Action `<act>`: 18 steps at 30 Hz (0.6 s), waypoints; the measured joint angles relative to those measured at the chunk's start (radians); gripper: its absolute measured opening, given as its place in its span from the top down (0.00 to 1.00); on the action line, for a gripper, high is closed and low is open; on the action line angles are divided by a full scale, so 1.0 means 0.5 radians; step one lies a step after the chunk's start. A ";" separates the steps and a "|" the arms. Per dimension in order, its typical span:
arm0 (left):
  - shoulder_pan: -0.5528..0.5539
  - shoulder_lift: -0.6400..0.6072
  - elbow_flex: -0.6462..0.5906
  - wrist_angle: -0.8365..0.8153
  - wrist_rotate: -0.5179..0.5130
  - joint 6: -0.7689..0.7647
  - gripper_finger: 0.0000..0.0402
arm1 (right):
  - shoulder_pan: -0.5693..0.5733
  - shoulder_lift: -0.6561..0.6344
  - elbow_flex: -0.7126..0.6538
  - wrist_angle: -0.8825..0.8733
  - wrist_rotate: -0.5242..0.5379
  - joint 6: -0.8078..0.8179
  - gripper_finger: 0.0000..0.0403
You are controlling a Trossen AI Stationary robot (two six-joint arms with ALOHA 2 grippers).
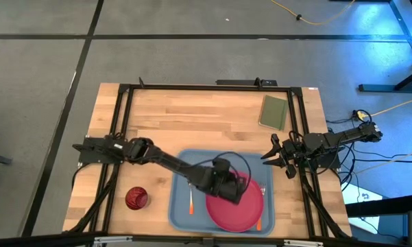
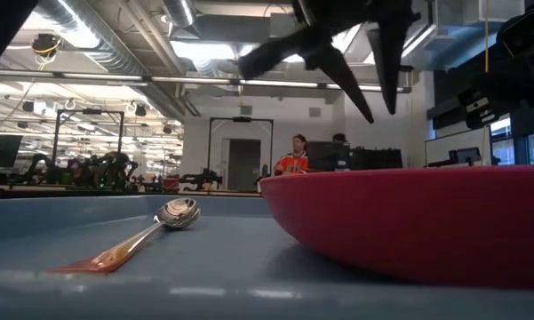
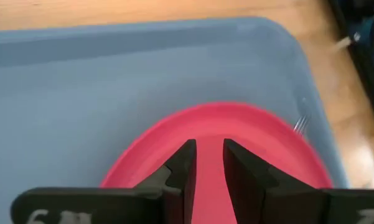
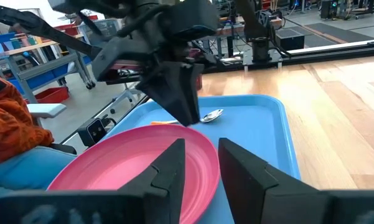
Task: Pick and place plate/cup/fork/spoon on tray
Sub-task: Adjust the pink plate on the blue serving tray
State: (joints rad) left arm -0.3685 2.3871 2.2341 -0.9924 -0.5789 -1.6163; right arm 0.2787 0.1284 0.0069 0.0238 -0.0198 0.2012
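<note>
1. Your cup (image 1: pixel 136 198) sits on the bare table, left of the tray (image 1: pixel 182 206), well apart from the arms.
2. Spoon (image 1: pixel 191 199) lies in the tray's left part, plate (image 1: pixel 229 214) beside it on the tray, fork (image 1: pixel 261 199) at the plate's right edge.
3. Your left gripper (image 1: pixel 240 189) hangs above the plate, fingers (image 3: pixel 183 165) parted a little, holding nothing.
4. Green pad (image 1: pixel 273 112) lies at the table's far right.
5. Your right gripper (image 1: pixel 275 156) waits beside the tray's right edge, fingers spread, empty.
</note>
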 joint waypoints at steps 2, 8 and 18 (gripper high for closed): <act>-0.034 0.000 0.002 -0.079 0.022 -0.049 0.82 | 0.001 0.000 0.000 0.000 0.000 0.000 0.75; -0.065 0.000 0.002 -0.171 0.199 -0.195 0.82 | 0.000 0.000 0.000 0.000 0.000 0.000 0.75; -0.117 0.133 -0.002 -0.113 0.447 -0.400 0.82 | 0.001 0.000 0.000 -0.001 0.000 0.000 0.75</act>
State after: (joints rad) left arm -0.4271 2.4535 2.2330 -1.0491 -0.3554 -1.8164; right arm 0.2790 0.1284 0.0069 0.0235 -0.0196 0.2012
